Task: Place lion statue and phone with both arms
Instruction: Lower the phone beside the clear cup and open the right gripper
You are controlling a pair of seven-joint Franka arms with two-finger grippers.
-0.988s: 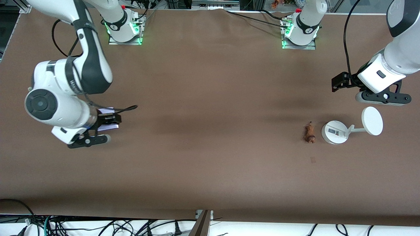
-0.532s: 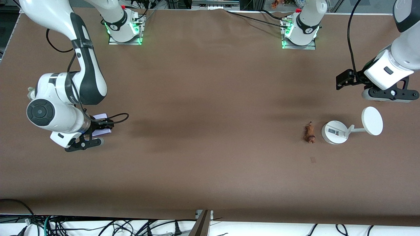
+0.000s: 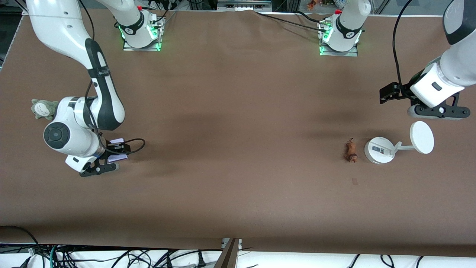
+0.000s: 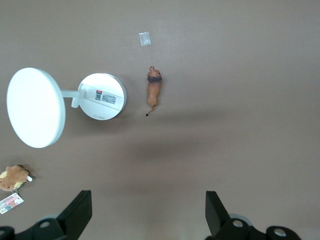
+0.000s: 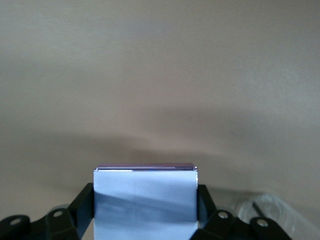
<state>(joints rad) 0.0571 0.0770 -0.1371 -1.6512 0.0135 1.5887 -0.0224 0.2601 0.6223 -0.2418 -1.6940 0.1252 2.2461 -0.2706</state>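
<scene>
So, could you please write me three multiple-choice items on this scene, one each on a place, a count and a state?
1. The lion statue lies beside:
A. the white stand
B. the grey-green plush
C. the phone

2. How many plush toys show across the views?
A. none
B. two
C. four

3. The right claw is:
A. open over the stand
B. shut on nothing
C. shut on the phone

Answers: 1 A, the statue sits right next to the stand's round base. 2 B, one grey-green, plus a round brown plush in the left wrist view. 3 C, the right wrist view shows the phone clamped between its fingers.
</scene>
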